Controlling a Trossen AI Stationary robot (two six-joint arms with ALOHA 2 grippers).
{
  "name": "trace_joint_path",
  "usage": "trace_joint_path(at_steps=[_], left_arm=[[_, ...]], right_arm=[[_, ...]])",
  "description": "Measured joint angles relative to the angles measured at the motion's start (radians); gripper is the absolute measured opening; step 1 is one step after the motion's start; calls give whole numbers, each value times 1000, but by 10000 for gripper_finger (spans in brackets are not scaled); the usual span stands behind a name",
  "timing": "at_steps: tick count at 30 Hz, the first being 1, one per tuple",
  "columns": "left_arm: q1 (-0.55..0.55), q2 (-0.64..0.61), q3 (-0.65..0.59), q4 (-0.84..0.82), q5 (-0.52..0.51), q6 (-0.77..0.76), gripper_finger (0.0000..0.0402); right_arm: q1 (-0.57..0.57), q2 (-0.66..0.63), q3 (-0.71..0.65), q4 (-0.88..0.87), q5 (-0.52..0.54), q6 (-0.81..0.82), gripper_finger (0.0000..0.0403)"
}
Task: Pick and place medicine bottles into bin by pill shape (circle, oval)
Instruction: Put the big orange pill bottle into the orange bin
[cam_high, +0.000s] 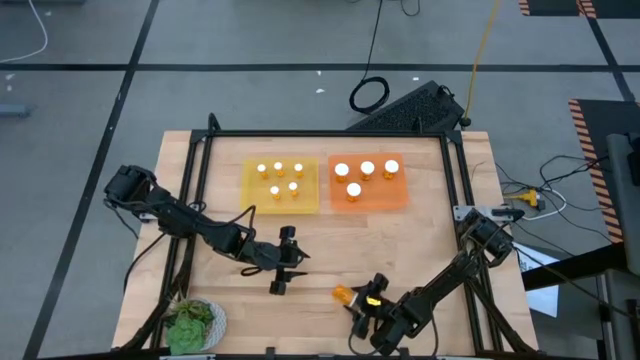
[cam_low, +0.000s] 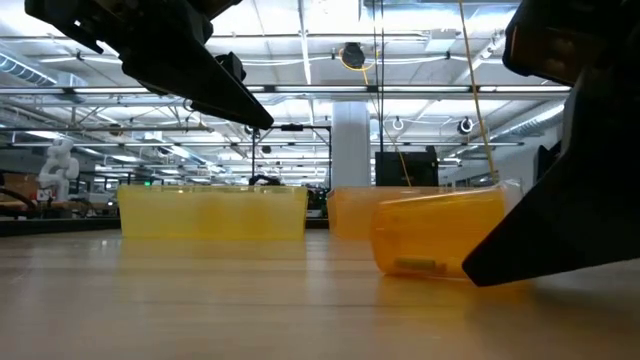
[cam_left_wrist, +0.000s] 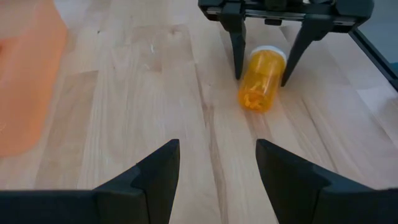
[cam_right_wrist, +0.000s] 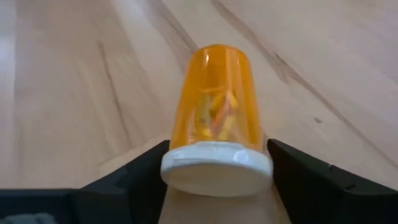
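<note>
Right wrist view pretty much tells the story: one medicine bottle (cam_right_wrist: 217, 118) is lying on its side on the wooden table (cam_right_wrist: 74, 93), cap end toward the camera, sat right in the gap between the right gripper's (cam_right_wrist: 217, 186) two fingers. The jaws are spread wide and nothing is clamped yet. It can't be told whether the fingers touch the cap, but they flank it closely.

The bottle's long axis runs straight out ahead of the hand, so a squeeze would probably land across the cap and neck rather than the body.

From the high view, the right gripper (cam_high: 368, 312) is just behind the bottle (cam_high: 345, 295), while the left gripper (cam_high: 283, 262) is parked well off to the side, also spread open and empty. So the right arm is clearly nearer.

The yellow bin (cam_high: 281, 205) and orange bin (cam_high: 369, 200), both already holding upright bottles, are well ahead of the hand.
</note>
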Motion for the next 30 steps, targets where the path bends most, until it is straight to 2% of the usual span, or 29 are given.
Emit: trace_joint_path(at_steps=[8, 12, 17, 24, 30], left_arm=[[0, 0, 0, 0, 0, 0, 216], [0, 0, 0, 1, 0, -5, 216], [-16, 0, 0, 21, 1, -9, 216], [-87, 0, 1, 132, -24, 42, 219], [-122, 32, 2, 207, -45, 22, 250]], right_arm=[[0, 0, 0, -7, 0, -49, 194], [0, -2, 0, -7, -1, -51, 196], [-1, -36, 0, -6, -3, -78, 223], [-6, -117, 0, -4, -5, -212, 202], [-30, -154, 0, -7, -9, -297, 205]])
